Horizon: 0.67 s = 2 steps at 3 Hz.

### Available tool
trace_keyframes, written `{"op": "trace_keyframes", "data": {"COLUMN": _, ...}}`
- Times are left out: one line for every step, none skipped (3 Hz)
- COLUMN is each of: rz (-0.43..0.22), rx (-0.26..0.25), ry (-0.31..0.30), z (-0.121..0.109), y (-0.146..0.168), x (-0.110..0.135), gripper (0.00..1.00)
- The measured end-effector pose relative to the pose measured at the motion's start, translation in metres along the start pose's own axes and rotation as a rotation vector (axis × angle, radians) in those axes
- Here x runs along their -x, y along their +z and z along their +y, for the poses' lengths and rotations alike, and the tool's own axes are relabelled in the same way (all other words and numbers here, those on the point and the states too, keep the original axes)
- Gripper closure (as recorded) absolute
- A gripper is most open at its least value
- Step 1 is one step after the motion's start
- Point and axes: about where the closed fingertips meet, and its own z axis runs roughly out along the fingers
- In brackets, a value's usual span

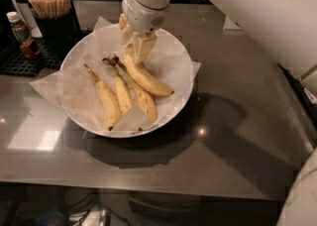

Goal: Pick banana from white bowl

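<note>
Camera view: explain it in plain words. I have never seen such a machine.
The big white shape is a robot arm, ending in a gripper, its grasping hand. The single picture looks down on a grey table. On it stands a white bowl lined with paper, holding four bananas. The gripper is down inside the bowl, at the stem end of the rightmost banana, the one it should lift out. It does not have hold of it. At the upper left stand a cup of wooden sticks and a small bottle.
</note>
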Motion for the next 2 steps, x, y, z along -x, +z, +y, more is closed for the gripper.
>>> {"op": "trace_keyframes", "data": {"rz": 0.065, "rx": 0.052, "ry": -0.043, "z": 0.0034, "y": 0.0005, "x": -0.0062, "gripper": 0.43}}
{"op": "trace_keyframes", "data": {"rz": 0.138, "rx": 0.116, "ry": -0.118, "z": 0.0068, "y": -0.0001, "x": -0.0108, "gripper": 0.32}}
